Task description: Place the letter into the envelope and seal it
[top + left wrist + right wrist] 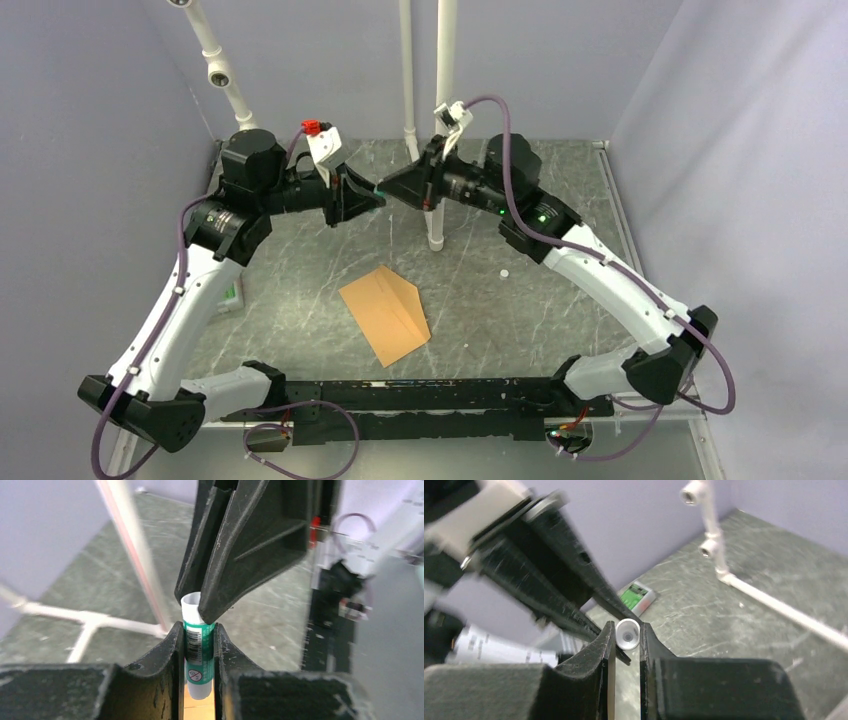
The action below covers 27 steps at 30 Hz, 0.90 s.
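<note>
Two grippers meet in mid-air beyond the envelope, well above the table, tip to tip on one glue stick. My left gripper is nearly closed and pinches the stick's green-labelled body between both fingers. The stick's white end pokes out past them. My right gripper comes in from the opposite side, its fingers drawn in close on either side of that white end. From the right wrist camera they look to be touching it on both sides.

The envelope lies flat near the middle of the table, skewed so that none of its edges run parallel to the table's. A crease crosses it on the right side. Its near corner stops just short of the black bar that joins the arm bases. I cannot make out the letter as a separate sheet.

Bare table shows on every side of the envelope. To its left, by the left arm, sits a small green packet, well apart from it. To its right lies a tiny white bit, also apart. A white pipe stands just beyond the envelope, right beside the right wrist, so that side is tight. The walls close in further off to the left and right.
</note>
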Motion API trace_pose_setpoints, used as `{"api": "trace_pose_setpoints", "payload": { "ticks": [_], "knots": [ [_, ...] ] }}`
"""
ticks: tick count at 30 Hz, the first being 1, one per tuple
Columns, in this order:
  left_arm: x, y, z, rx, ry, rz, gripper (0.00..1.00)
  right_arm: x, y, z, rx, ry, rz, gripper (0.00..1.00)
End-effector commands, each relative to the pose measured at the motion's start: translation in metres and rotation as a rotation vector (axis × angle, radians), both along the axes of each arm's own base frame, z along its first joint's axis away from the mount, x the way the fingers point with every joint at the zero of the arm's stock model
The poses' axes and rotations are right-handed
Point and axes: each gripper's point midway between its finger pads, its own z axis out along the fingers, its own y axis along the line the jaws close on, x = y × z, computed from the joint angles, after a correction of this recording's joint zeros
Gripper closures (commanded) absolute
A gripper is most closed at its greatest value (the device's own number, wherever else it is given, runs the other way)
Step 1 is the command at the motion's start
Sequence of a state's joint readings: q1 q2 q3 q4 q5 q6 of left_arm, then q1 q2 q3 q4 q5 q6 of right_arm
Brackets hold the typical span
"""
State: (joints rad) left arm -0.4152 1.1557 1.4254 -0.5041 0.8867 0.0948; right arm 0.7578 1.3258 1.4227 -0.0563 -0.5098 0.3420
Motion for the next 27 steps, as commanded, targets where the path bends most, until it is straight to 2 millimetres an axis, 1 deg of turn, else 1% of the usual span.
{"api": "trace_pose_setpoints", "payload": {
  "ticks": [1,3,5,6,8,9,10,11,12,13,14,16,18,19,20,21,22,24,26,27],
  "knots": [
    [0.028,-0.001,-0.007,0.016,-0.07,0.122,0.98,0.054,-0.005,0.041,0.209,0.261,-0.45,1.0],
    [0.031,-0.002,-0.005,0.0,-0.079,0.133,0.98,0.066,-0.009,0.046,0.212,0.283,-0.524,1.0],
    [0.036,-0.001,-0.002,-0.011,-0.09,0.153,0.97,0.077,-0.014,0.048,0.192,0.319,-0.605,1.0],
    [0.037,0.0,-0.003,-0.012,-0.091,0.165,0.98,0.077,-0.015,0.052,0.191,0.32,-0.611,1.0],
    [0.037,0.0,-0.004,-0.011,-0.09,0.168,0.97,0.072,-0.014,0.057,0.195,0.293,-0.575,1.0],
    [0.035,0.0,-0.004,-0.01,-0.085,0.159,0.97,0.066,-0.011,0.06,0.203,0.258,-0.533,0.88],
    [0.032,-0.001,-0.005,-0.009,-0.076,0.142,0.98,0.06,-0.009,0.051,0.179,0.216,-0.492,0.74],
    [0.028,-0.002,-0.006,-0.007,-0.068,0.124,0.98,0.053,-0.01,0.053,0.187,0.167,-0.454,0.6],
    [0.022,-0.004,-0.006,-0.009,-0.057,0.094,0.98,0.041,-0.01,0.055,0.195,0.105,-0.395,0.49],
    [0.016,-0.005,-0.005,-0.012,-0.05,0.066,0.97,0.029,-0.013,0.058,0.204,0.039,-0.343,0.4],
    [0.009,-0.006,-0.004,-0.016,-0.042,0.033,0.97,0.015,-0.016,0.063,0.217,-0.039,-0.286,0.33],
    [-0.003,-0.009,-0.003,-0.023,-0.019,-0.031,0.98,-0.013,-0.021,0.064,0.219,-0.164,-0.174,0.21],
    [-0.013,-0.011,-0.002,-0.03,0.005,-0.084,0.97,-0.035,-0.027,0.065,0.205,-0.262,-0.092,0.17],
    [-0.015,-0.012,-0.001,-0.034,0.015,-0.097,0.98,-0.042,-0.029,0.066,0.194,-0.287,-0.063,0.17],
    [-0.015,-0.013,-0.001,-0.035,0.022,-0.098,0.98,-0.046,-0.031,0.069,0.182,-0.285,-0.049,0.17],
    [-0.014,-0.012,0.0,-0.038,0.023,-0.088,0.98,-0.044,-0.031,0.066,0.148,-0.245,-0.055,0.17],
    [-0.014,-0.012,0.001,-0.04,0.018,-0.079,0.98,-0.037,-0.031,0.064,0.119,-0.197,-0.085,0.18],
    [-0.009,-0.01,0.002,-0.046,0.003,-0.047,0.98,-0.015,-0.034,0.059,0.078,-0.074,-0.196,0.19],
    [-0.004,-0.008,0.002,-0.048,-0.013,-0.008,0.98,0.007,-0.036,0.049,0.035,0.06,-0.313,0.23],
    [0.001,-0.006,0.002,-0.047,-0.024,0.018,0.98,0.015,-0.037,0.042,0.012,0.126,-0.358,0.27]
  ]
}}
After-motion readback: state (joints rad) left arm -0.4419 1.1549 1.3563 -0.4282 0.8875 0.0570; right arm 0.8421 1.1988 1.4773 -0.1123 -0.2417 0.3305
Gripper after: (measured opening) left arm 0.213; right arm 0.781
